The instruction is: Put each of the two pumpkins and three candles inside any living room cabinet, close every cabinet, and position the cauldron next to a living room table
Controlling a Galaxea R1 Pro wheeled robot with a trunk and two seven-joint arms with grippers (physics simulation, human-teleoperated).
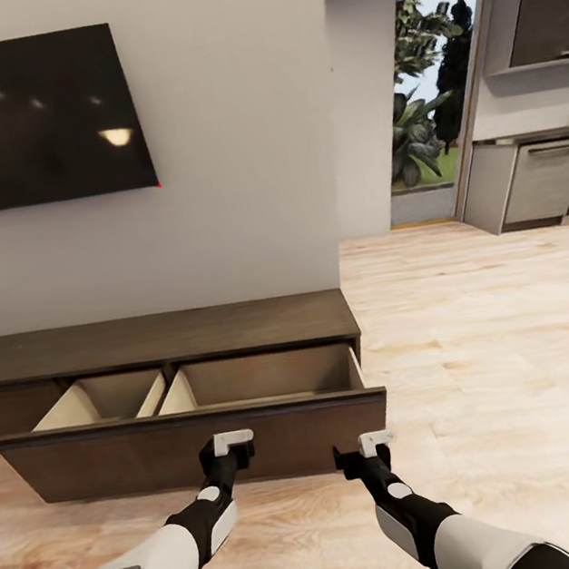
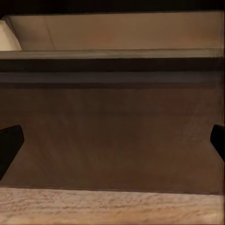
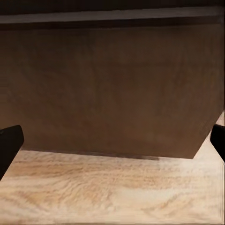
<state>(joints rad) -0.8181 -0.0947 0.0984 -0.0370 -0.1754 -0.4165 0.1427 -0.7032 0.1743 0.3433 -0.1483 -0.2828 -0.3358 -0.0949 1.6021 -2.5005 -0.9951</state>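
Cabinet (image 1: 160, 339) drawer (image 1: 199, 440) stands open: rigid, probably heavy, handle-less. A flat push on its front seems best. Left gripper (image 1: 226, 447) and right gripper (image 1: 370, 448) both spread wide, holding nothing.

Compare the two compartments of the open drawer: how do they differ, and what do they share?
The left compartment is narrower; the right compartment is clearly wider. The left one sits below the television, the right one near the cabinet end by the wall corner. Both have pale wood insides, share one dark front, and look empty.
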